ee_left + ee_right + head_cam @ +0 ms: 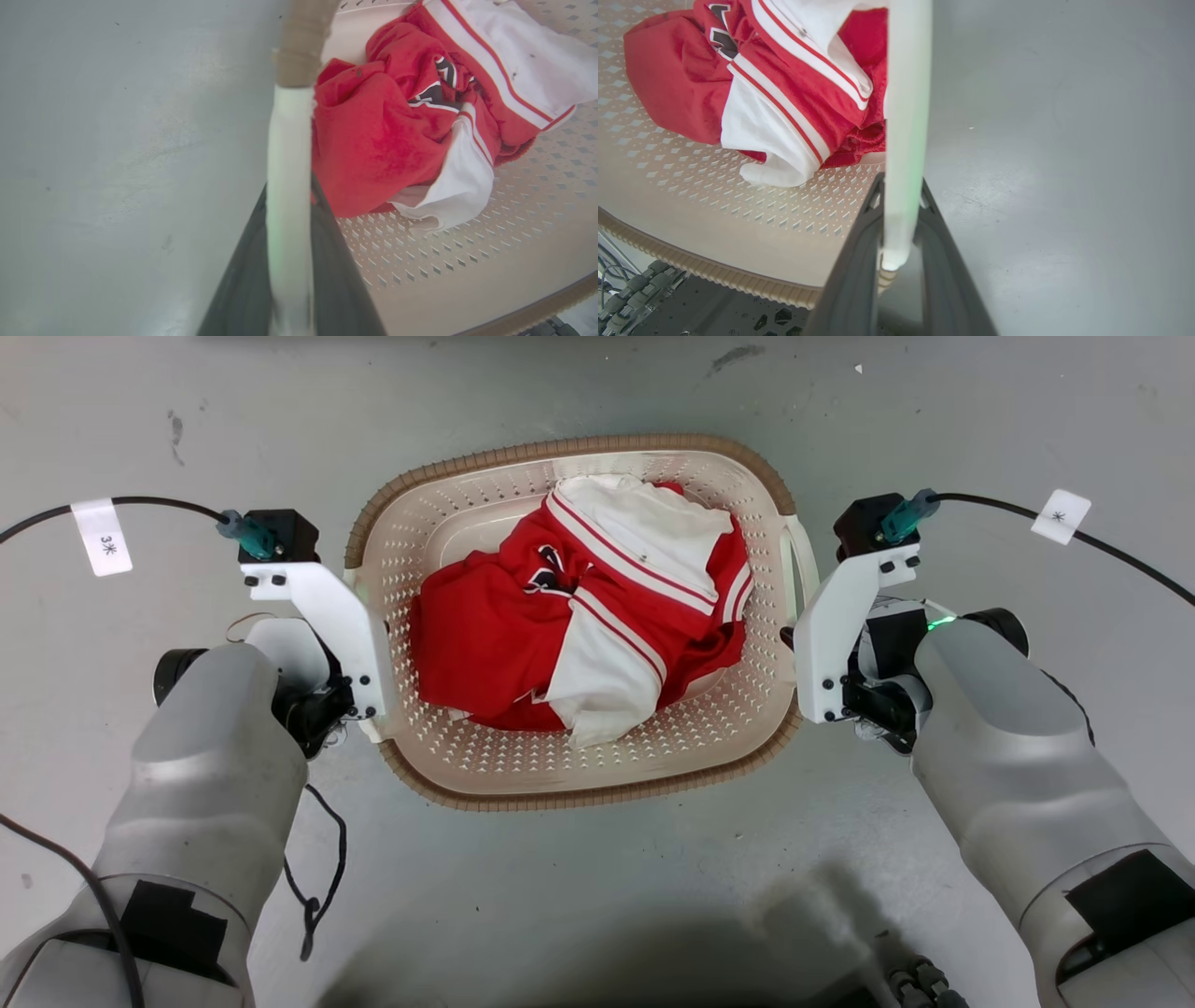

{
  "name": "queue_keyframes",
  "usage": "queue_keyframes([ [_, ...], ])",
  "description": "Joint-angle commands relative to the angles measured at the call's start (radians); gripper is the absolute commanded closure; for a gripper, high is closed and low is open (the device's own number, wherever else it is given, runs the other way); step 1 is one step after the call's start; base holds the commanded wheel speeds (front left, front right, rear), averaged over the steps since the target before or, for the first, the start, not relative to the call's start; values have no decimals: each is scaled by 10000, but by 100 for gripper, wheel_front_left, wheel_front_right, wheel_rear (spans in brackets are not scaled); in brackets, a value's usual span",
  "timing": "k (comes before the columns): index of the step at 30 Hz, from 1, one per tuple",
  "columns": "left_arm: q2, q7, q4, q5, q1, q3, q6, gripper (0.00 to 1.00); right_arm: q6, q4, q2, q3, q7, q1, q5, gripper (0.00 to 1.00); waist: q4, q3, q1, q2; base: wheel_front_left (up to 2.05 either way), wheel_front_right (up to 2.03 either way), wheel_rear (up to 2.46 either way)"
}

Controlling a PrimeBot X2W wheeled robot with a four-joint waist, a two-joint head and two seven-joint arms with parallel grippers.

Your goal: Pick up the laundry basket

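Note:
The laundry basket (439, 523), cream perforated plastic with a brown woven-look rim, sits on the grey floor between my two arms and holds red and white clothing (597, 607). My left gripper (364, 653) is at the basket's left side; in the left wrist view its dark fingers (247, 261) close on the white side handle (289, 149). At the right side my right gripper (805, 635) does the same, with its fingers (852, 270) clamped around the other white handle (906, 116).
Grey concrete floor (597, 896) surrounds the basket on all sides. Black cables with white tags (103, 537) run from both wrists. A loose black cord (322, 868) hangs by my left forearm. Part of my dark base (654, 298) shows under the basket's near rim.

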Motion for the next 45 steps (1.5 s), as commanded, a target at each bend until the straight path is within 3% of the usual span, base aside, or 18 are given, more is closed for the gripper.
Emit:
queue_keyframes([
  [1, 39, 72, 84, -59, -18, -79, 96, 100, -15, 57, -2, 100, 78, -84, 16, 100, 0, -33, 0, 0, 0, 0, 0],
  [13, 5, 1049, 150, -645, 276, -524, 67, 100, -14, 309, -18, 607, 834, -90, 431, 100, -21, -1047, 0, 0, 0, 0, 0],
  [30, -141, 2822, 375, -1430, 935, -1042, 67, 100, -14, 546, -22, 1091, 2584, 461, 900, 100, -122, -3642, 0, 0, 0, 0, 0],
  [45, -81, 3704, 502, -1935, 1593, -1189, 67, 100, -15, 607, -38, 1233, 3707, 1198, 1332, 100, -105, -5612, 0, 0, 0, 0, 0],
])
